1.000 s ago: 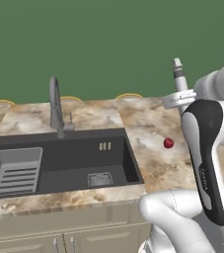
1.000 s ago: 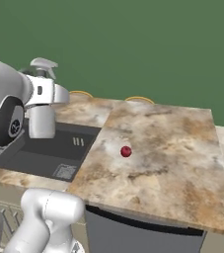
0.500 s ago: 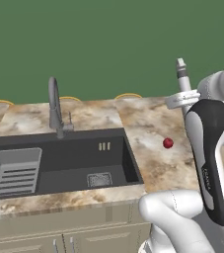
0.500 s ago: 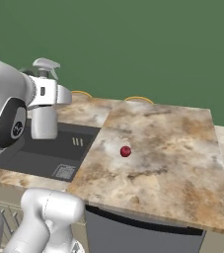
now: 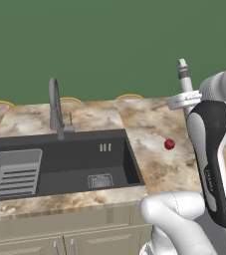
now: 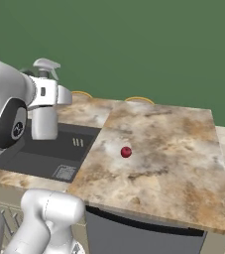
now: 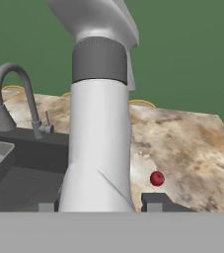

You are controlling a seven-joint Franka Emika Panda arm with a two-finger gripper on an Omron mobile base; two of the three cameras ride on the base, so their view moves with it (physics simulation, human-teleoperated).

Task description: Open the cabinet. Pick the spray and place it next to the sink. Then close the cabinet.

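Note:
My gripper (image 7: 101,205) is shut on the spray (image 7: 99,143), a tall silver-grey bottle held upright above the counter just right of the sink (image 7: 19,165). Both dark fingertips (image 7: 155,200) flank the bottle's base in the hand view. From the left base, the bottle's narrow top (image 5: 183,74) sticks up behind my forearm, right of the dark sink (image 5: 129,164). From the right base, the trigger nozzle (image 6: 47,64) shows above the hand and the bottle body (image 6: 44,124) hangs below it, over the sink's right end (image 6: 82,134). The cabinet is below the sink.
A small red ball (image 5: 169,144) (image 6: 126,152) (image 7: 157,178) lies on the brown marbled counter (image 6: 173,149) right of the sink. The arched faucet (image 5: 54,107) (image 7: 15,94) stands behind the basin. A grey rack (image 5: 12,174) sits in the basin's left end.
My arm has crept slightly right in the left base view. The spray stays gripped and upright in the same place relative to my hand.

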